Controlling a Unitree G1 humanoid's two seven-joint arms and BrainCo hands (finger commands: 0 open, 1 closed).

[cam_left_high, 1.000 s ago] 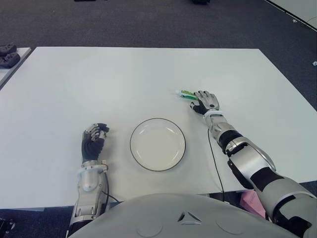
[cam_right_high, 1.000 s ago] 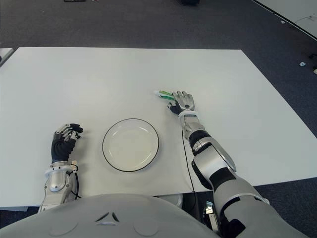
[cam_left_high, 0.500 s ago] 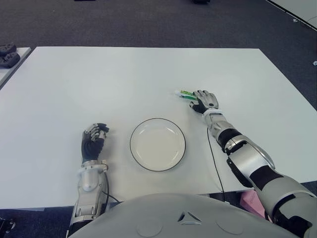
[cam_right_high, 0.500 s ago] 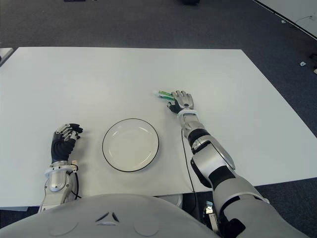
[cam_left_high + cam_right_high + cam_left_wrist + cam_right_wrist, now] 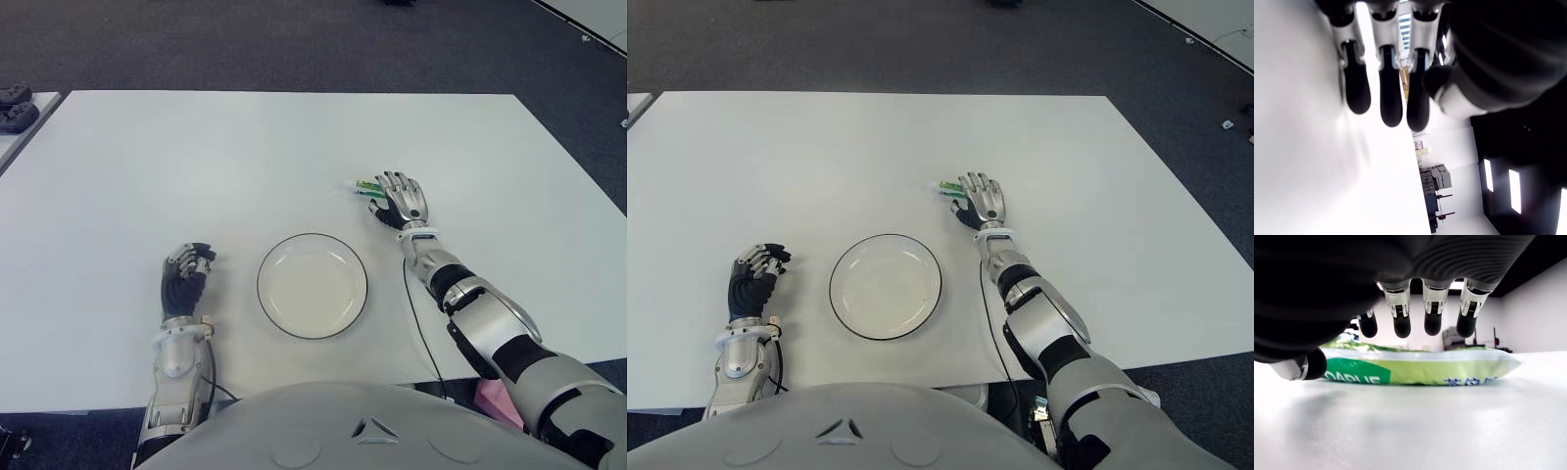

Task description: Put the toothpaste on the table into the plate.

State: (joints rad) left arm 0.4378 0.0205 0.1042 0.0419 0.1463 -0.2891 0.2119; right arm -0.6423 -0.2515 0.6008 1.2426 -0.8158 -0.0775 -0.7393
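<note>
A green and white toothpaste tube point(image 5: 366, 187) lies flat on the white table point(image 5: 245, 157), right of centre. My right hand point(image 5: 400, 201) is over the tube's near end, fingers spread above it and not closed around it. In the right wrist view the tube point(image 5: 1415, 368) lies on the table just beyond the open fingers point(image 5: 1432, 316), with the thumb beside it. The white plate point(image 5: 312, 285) with a dark rim sits empty in front of me, nearer than the tube and to its left. My left hand point(image 5: 184, 275) shows left of the plate, fingers curled.
The table's right edge and front edge border dark carpet. Dark objects point(image 5: 15, 108) sit on a separate surface at the far left. A thin black cable point(image 5: 416, 313) runs along my right forearm to the table's front edge.
My right hand has lifted and tilted its fingers up over the tube. The tube, plate and left hand have not moved.
</note>
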